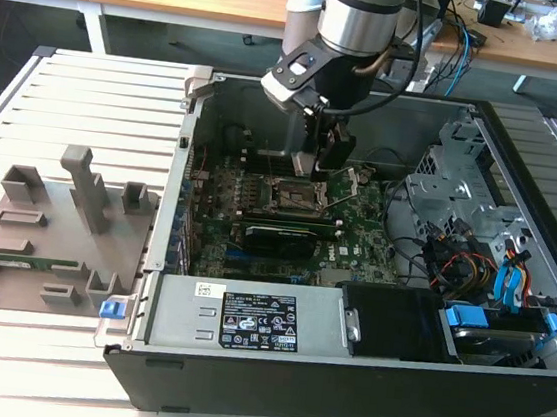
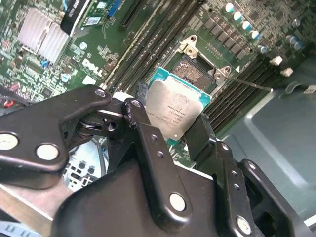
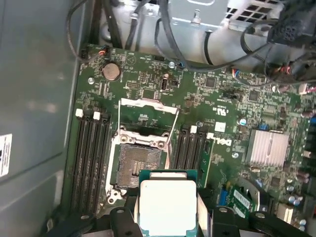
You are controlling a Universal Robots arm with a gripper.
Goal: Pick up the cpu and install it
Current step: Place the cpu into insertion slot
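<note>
Pincer (image 2: 170, 117) clamped on cpu (image 2: 174, 109) by two opposite edges, silver top toward wrist cameras. Cpu held level over motherboard (image 3: 232, 98) — empty socket (image 3: 140, 163) just beside it, frame (image 3: 148, 104) swung open, not squarely beneath.

Finishes around the socket (image 3: 140, 160)

The cpu (image 2: 174, 111) has a satin, silvery metal lid with a thin green rim; the links of the gripper (image 2: 168, 123) are smooth, semi-gloss black with bright metal rivets. The socket is framed in dull bare metal, and the motherboard (image 3: 148, 84) around it is matt green. To one side of it sits a ribbed bare-metal heatsink (image 3: 269, 148), and opposite, the case wall (image 3: 34, 98) of flat grey sheet metal.
</note>
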